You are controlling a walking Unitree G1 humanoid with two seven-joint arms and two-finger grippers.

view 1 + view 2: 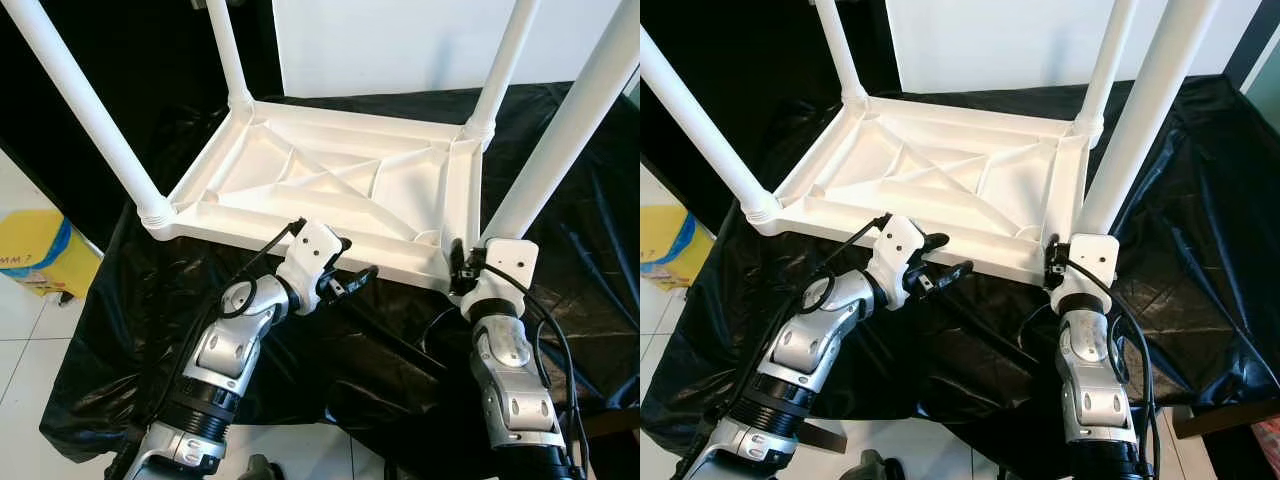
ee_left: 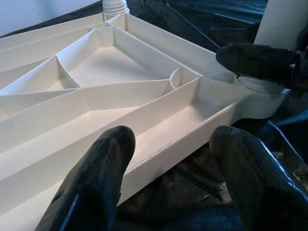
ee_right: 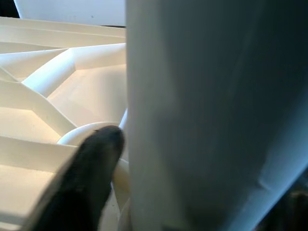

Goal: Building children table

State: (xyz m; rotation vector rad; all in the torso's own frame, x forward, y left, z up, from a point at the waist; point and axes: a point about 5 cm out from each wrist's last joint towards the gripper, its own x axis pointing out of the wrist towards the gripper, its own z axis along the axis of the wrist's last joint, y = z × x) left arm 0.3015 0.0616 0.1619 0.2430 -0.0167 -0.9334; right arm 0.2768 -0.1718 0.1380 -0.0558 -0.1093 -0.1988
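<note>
Table top (image 1: 330, 185): upside down on the black sheet (image 1: 560, 290), ribbed underside up, directly ahead of both my pincers.
Legs: four white tubes upright in the corner sockets.
Left gripper (image 1: 352, 280): fingers spread, just short of the near rim, holding nothing.
Right gripper (image 1: 1052, 262): at the base of the near right leg (image 1: 1140, 120); one finger (image 3: 82, 178) beside the tube, grip state cannot be determined.
Handling estimate: moulded plastic, light, stiff, smooth and likely slippery.
Hold point: leg low at the socket, or the rim wall.
</note>
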